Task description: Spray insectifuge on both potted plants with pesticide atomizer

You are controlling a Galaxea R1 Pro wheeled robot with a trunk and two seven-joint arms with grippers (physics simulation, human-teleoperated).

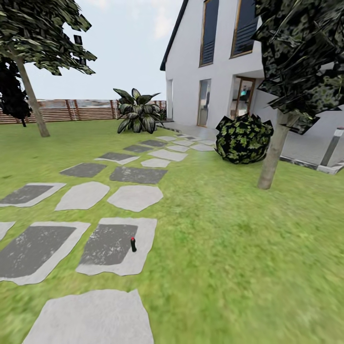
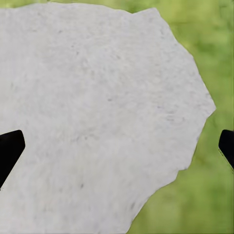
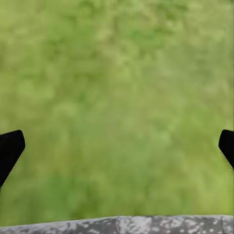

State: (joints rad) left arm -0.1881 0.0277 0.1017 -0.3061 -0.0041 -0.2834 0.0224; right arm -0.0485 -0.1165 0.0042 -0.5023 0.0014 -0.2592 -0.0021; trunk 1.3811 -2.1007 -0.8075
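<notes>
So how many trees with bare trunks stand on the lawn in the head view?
2. One thin-trunked dark-leaved tree stands far left before the brown slatted fence; another grey-trunked tree stands right, beside the round dark bush. More may lie outside the frame.

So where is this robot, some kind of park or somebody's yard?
It looks like a private garden beside a house: a green lawn crossed by a path of grey stepping stones, a white house with tall windows, and a brown slatted fence at the back.

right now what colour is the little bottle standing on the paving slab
Dark with a red top, bottle, seen best in the head view.
</notes>
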